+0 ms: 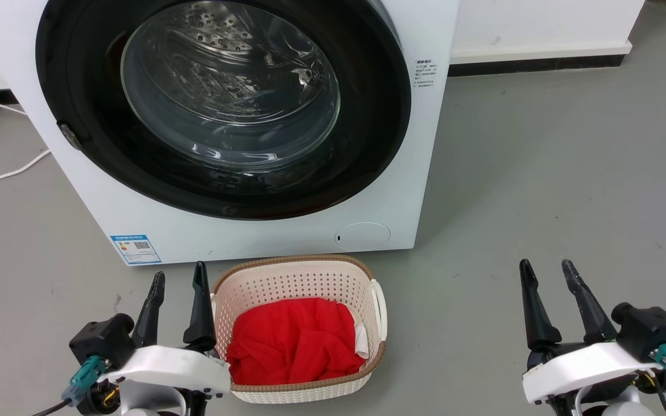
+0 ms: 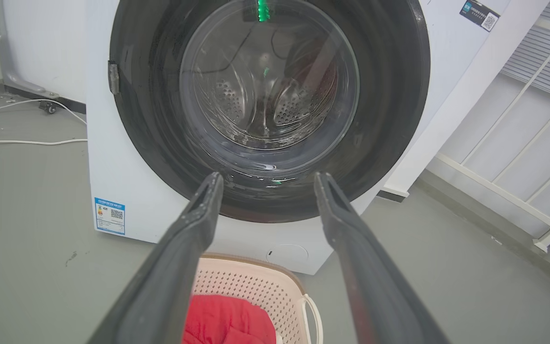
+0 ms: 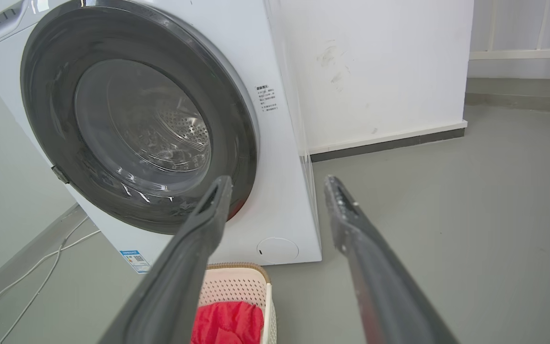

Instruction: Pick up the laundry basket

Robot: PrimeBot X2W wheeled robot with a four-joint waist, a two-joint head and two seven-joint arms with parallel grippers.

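Note:
The laundry basket (image 1: pixel 304 276) is cream-white and perforated, with a brown woven-look rim and white side handles. It stands on the grey floor just in front of the washing machine and holds a red garment (image 1: pixel 295 341). Its far part also shows low in the left wrist view, where the basket (image 2: pixel 251 284) lies under my fingers, and low in the right wrist view as the basket (image 3: pixel 237 285). My left gripper (image 1: pixel 178 277) is open right beside the basket's left rim, holding nothing. My right gripper (image 1: pixel 548 269) is open and empty, well to the basket's right above bare floor.
A white front-loading washing machine (image 1: pixel 240 121) with a shut round glass door rises right behind the basket. White cables (image 1: pixel 3 173) trail over the floor at the left. A white wall with a dark skirting (image 1: pixel 535 63) runs at the back right. A white railing (image 2: pixel 518 157) stands right of the machine.

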